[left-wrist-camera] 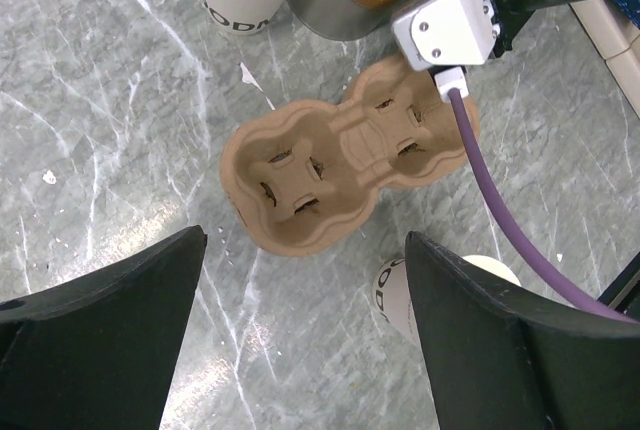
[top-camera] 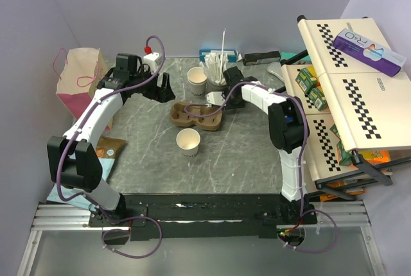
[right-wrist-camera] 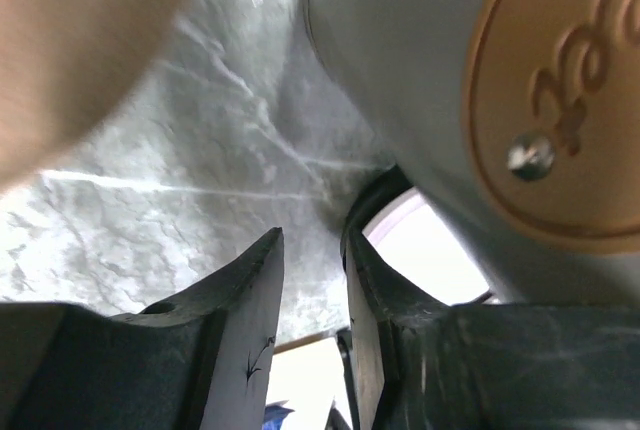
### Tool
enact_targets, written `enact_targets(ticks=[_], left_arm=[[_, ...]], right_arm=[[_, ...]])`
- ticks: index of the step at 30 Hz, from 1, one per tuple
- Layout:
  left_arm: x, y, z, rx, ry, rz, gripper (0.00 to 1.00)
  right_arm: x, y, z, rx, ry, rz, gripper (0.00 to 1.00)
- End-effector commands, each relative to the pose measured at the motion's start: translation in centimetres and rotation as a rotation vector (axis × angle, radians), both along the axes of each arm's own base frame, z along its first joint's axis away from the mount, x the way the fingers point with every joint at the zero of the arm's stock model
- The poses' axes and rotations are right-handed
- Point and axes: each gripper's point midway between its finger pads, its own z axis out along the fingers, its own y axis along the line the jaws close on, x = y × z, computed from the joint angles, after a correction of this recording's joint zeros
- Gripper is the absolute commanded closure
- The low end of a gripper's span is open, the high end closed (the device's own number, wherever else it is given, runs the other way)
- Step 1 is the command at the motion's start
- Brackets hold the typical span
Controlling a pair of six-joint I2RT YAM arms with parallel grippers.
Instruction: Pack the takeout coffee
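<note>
Packing has hardly begun, by my reading. Both wells of the moulded pulp tray (left-wrist-camera: 340, 165) are empty. The paper cup (top-camera: 188, 141) stands lidless on the marbled bench (top-camera: 237, 154), just in front of the tray (smooth off-white wall, tan inside). Lidding and seating it remain. My left tool (top-camera: 162, 90) hangs wide open, empty. My right tool (right-wrist-camera: 314, 240) sits beside the matte grey cup (right-wrist-camera: 400, 70), its jaws narrowly parted with nothing between them.
</note>
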Motion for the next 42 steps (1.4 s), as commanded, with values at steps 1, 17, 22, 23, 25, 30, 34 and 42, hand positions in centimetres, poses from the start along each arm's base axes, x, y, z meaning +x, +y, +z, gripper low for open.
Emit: enact_targets(ticks=[1, 17, 22, 23, 25, 30, 34, 42], left_arm=[[0.2, -0.4, 2.3, -0.034, -0.047, -0.019, 0.13], [0.0, -0.8, 1.9, -0.058, -0.026, -0.028, 0.13], [-0.2, -0.7, 2.0, -0.056, -0.028, -0.027, 0.13], [-0.2, -0.7, 1.9, -0.055, -0.028, -0.027, 0.13], [-0.4, -0.6, 1.9, -0.054, -0.029, -0.027, 0.13], [-0.3, -0.8, 1.5, -0.063, -0.018, -0.027, 0.13], [-0.1, -1.0, 1.6, -0.071, -0.018, -0.036, 0.13], [-0.5, -1.0, 1.5, -0.073, -0.014, -0.04, 0.13]], right_arm=[[1.8, -1.5, 1.0, -0.016, -0.05, -0.051, 0.62], [3.7, -3.1, 1.8, -0.013, -0.113, -0.117, 0.62], [3.9, -3.2, 1.7, -0.037, -0.112, -0.107, 0.63], [3.9, -3.3, 1.9, -0.039, -0.118, -0.108, 0.63], [3.7, -2.8, 2.5, -0.03, -0.128, -0.097, 0.63], [3.5, -2.5, 3.7, -0.025, -0.147, -0.081, 0.63], [3.8, -2.8, 3.6, -0.044, -0.149, -0.092, 0.64], [4.1, -2.7, 3.6, -0.055, -0.168, -0.077, 0.62]])
